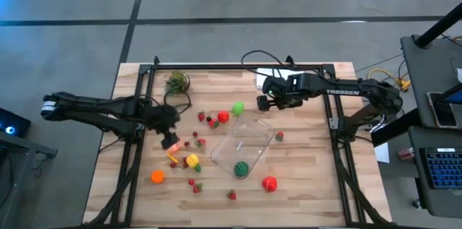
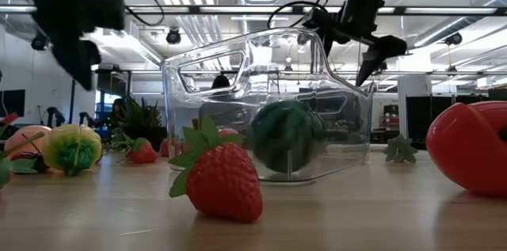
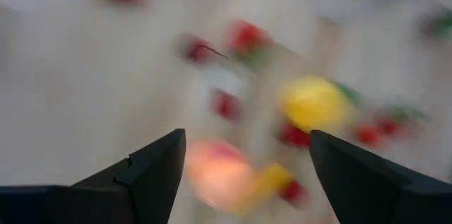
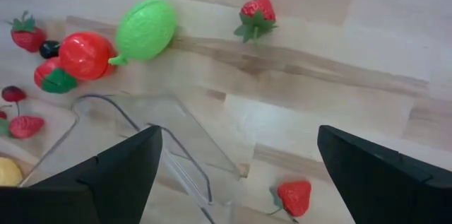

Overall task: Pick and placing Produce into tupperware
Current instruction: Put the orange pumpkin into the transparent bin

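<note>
— Where is the tupperware (image 1: 243, 149) and what's in it?

— It sits near the middle of the worktop (image 1: 303, 186), set at an angle to the edges. One dark green round piece (image 1: 241, 168) lies inside it at the near end; in the low view that piece shows through the clear wall.

— And the rest of the produce?

— Spread around the tub. A bright green piece (image 1: 237, 107) and a red one (image 1: 223, 117) lie just beyond its far corner, with small strawberries beside them. A strawberry (image 1: 279, 136) lies off its right side, a larger red piece (image 1: 269, 183) near the front. On my left side there's a yellow piece (image 1: 191, 160), an orange one (image 1: 157, 177) and more tiny red bits scattered between.

— Your tools?

— My left tool (image 1: 170, 141) hangs over the produce left of the tub, above a pinkish-orange piece (image 3: 219, 174). Its fingers (image 3: 152, 171) are spread wide with nothing between them. My right tool (image 1: 268, 104) is up over the far end of the tub, near the bright green piece; its fingers (image 4: 120, 174) are wide apart too, holding nothing.

— Anything else on the worktop?

— A leafy potted plant (image 1: 177, 81) at the far left corner.
</note>
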Tool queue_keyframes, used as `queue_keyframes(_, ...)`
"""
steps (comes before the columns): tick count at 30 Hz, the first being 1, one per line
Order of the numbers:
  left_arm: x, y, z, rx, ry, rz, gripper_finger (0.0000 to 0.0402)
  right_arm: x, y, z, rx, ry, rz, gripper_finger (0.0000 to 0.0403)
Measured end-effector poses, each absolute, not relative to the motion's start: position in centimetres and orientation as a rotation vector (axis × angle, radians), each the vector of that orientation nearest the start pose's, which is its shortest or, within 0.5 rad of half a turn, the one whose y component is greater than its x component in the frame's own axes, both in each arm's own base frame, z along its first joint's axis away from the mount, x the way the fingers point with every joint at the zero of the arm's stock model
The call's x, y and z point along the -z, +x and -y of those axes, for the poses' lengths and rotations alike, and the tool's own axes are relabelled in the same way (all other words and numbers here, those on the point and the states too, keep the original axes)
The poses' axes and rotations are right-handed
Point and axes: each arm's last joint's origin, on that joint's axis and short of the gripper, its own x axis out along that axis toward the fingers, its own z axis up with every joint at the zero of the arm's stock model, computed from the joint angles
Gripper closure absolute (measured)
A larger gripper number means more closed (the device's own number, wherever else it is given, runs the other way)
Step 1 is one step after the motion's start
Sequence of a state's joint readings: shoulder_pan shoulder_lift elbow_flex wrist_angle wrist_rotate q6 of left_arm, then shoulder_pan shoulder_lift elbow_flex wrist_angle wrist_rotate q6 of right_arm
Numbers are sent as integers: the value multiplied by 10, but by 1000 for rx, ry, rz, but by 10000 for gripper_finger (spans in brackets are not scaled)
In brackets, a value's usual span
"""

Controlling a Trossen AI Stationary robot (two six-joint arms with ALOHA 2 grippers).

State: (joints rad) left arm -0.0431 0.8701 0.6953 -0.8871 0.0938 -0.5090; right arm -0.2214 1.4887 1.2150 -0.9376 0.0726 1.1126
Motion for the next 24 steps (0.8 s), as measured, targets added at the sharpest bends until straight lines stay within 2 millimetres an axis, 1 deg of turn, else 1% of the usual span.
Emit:
queue_keyframes(3,-237,141,21,-75,-572,-1152,116,-267,277,65,885,1021,-956,32)
queue_keyframes(8,-239,125,48,0,-616,-1239,116,-267,277,64,858,999,-973,32)
queue_keyframes(12,-239,113,74,12,-539,-1240,116,-267,278,64,829,971,-988,32)
queue_keyframes(16,-233,101,103,16,-441,-1219,116,-267,278,64,810,949,-999,32)
queue_keyframes(21,-218,94,144,89,-365,-1259,116,-267,278,64,793,924,-1007,33)
queue_keyframes(24,-206,96,160,92,-313,-1299,116,-266,278,64,787,917,-1009,33)
